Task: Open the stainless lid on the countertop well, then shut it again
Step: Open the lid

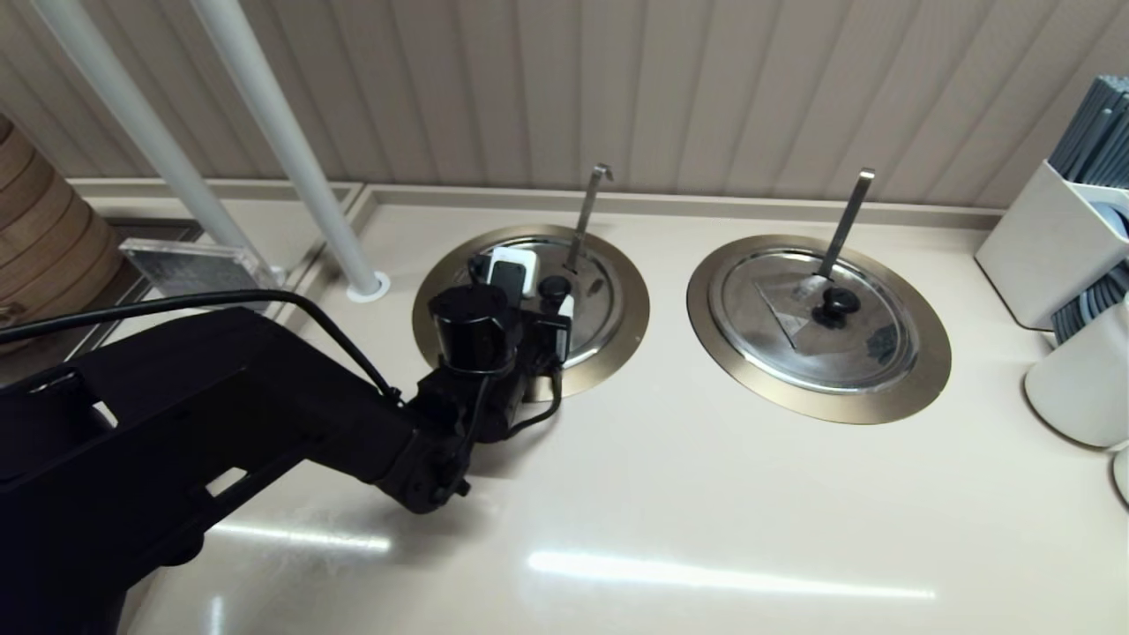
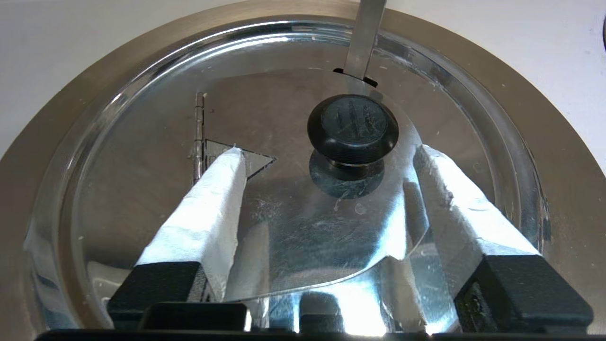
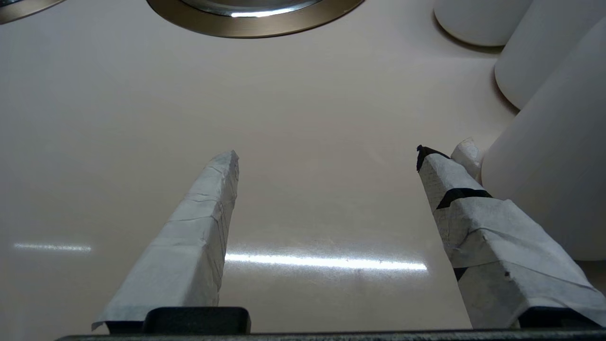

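My left gripper (image 2: 326,156) hovers over the stainless lid (image 2: 265,199), fingers wide, straddling its black knob (image 2: 352,125) for a grasp; lid sits closed.

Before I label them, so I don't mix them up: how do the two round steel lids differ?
The left stainless lid bears a small faint triangle; the right twin lid bears a larger bright one. The left ladle handle ends hooked, the right ladle handle straight. The open left gripper hovers over the left lid only. Both lie shut, black-knobbed.
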